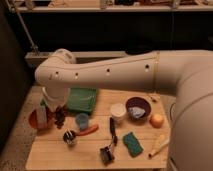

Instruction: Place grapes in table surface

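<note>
My white arm reaches from the right across the table to its left side. The gripper [58, 109] points down at the arm's end, over the left part of the light wooden table surface [85, 155]. The grapes [61, 118], a dark purple bunch, hang from the gripper's tip, held well above the tabletop. They are between the red bowl [33, 121] and the blue cup [82, 120]. The wrist covers most of the gripper.
A green tray [84, 99] sits behind the gripper. An orange-red carrot piece [90, 130], a small metal cup [70, 137], a black tool [108, 147], a green sponge [132, 143], a white cup [118, 111], a purple bowl [138, 107] and an orange [157, 120] lie to the right.
</note>
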